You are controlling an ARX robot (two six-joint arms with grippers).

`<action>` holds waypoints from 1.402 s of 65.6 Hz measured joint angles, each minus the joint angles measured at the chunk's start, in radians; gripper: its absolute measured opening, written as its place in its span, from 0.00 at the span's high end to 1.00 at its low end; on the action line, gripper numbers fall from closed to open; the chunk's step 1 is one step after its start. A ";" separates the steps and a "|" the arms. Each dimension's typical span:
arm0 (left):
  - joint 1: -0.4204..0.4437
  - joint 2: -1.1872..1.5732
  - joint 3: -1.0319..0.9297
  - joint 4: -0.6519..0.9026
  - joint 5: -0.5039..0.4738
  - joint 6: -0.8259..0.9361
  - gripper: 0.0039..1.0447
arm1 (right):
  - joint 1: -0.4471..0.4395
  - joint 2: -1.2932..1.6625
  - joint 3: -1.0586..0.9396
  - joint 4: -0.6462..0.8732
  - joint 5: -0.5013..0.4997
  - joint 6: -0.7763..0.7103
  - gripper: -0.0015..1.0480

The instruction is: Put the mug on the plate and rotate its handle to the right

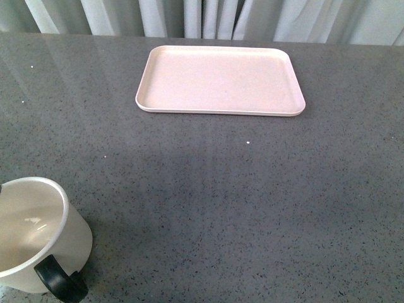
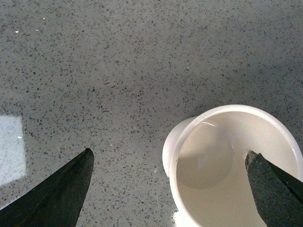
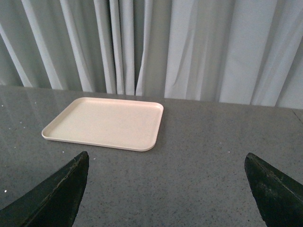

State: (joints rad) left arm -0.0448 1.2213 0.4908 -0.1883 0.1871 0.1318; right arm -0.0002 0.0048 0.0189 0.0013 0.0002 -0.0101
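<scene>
The mug [image 1: 35,233] stands on the table [image 1: 252,208] at the near left, well apart from the plate [image 1: 219,80], with its handle [image 1: 60,281] on the near side. The left gripper [image 2: 168,152] hangs over it, jaws wide apart, probably to take the rim. The right gripper [image 3: 165,155], jaws also apart and empty, faces the plate.

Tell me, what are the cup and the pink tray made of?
The mug looks like glazed ceramic: glossy white, with a bright highlight inside. The plate looks like matte plastic, perhaps melamine: pale pink, faintly speckled, no shine.
</scene>
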 joint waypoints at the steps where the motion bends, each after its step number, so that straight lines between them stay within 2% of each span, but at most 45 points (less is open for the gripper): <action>1: -0.002 0.003 0.000 0.001 0.000 0.000 0.09 | 0.000 0.000 0.000 0.000 0.000 0.000 0.09; 54: -0.034 0.176 -0.011 0.073 -0.001 0.063 0.10 | 0.000 0.000 0.000 0.000 0.000 0.000 0.09; 77: -0.057 0.215 -0.013 0.097 -0.011 0.068 0.62 | 0.000 0.000 0.000 0.000 0.000 0.000 0.09; 84: -0.079 0.206 -0.013 0.075 -0.016 0.067 0.88 | 0.000 0.000 0.000 0.000 0.000 0.000 0.09; 89: -0.087 0.186 -0.011 0.050 -0.011 0.064 0.99 | 0.000 0.000 0.000 0.000 0.000 0.000 0.09; 92: -0.091 0.170 -0.006 0.030 -0.018 0.066 0.98 | 0.000 0.000 0.000 0.000 0.000 0.000 0.09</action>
State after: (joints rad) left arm -0.1360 1.3911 0.4847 -0.1585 0.1692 0.1978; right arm -0.0002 0.0048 0.0189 0.0013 -0.0002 -0.0101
